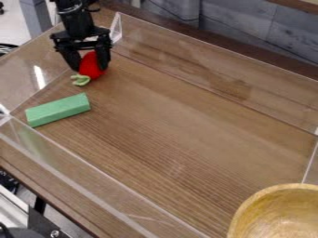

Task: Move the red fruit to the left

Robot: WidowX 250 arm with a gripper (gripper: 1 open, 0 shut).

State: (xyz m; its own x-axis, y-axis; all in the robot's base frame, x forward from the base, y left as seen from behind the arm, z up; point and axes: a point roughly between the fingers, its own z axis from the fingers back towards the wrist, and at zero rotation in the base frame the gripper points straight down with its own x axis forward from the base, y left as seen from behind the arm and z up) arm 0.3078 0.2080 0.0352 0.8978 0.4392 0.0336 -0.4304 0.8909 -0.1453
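The red fruit lies on the wooden table near the back left corner, its pale green leafy end pointing toward the front. My black gripper hangs just above and slightly behind it. Its fingers are around the fruit, which sits between them. From this view the fingers look to be on either side of the fruit, though the gripper body hides the fruit's top edge.
A flat green rectangular block lies in front of the fruit, near the left wall. Clear acrylic walls ring the wooden table. The rim of a wooden bowl shows at the bottom right.
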